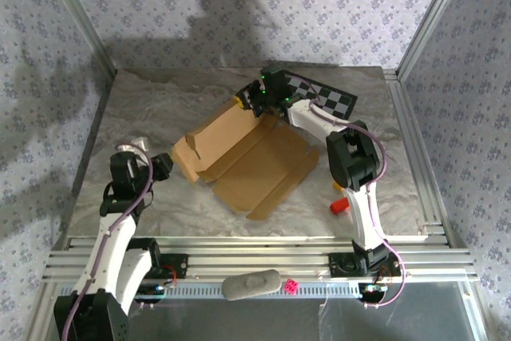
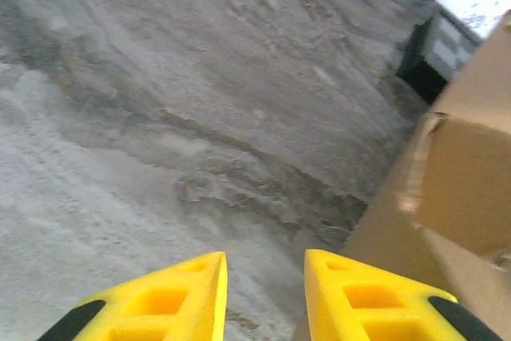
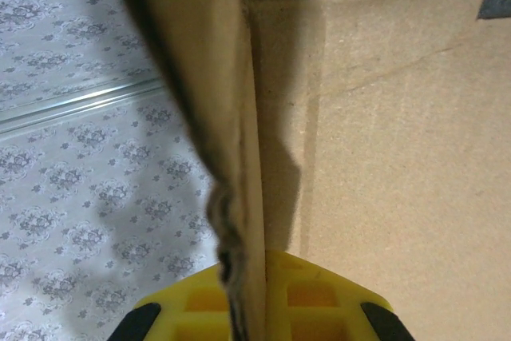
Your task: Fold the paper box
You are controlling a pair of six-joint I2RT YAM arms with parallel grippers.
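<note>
On the table [image 1: 160, 101], your right gripper [image 1: 241, 101] pinches the box [image 1: 247, 161] flap, upper centre; your left gripper [image 1: 166, 167], lower left, stands spread.

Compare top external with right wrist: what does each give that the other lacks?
Top external adds: the whole paper box sheet with one panel raised, the left gripper beside its left edge, a checkered board, a red object. Right wrist adds: a close look at the frayed cardboard edge clamped in the right gripper. Both: the paper box and the right gripper on its far panel.
</note>
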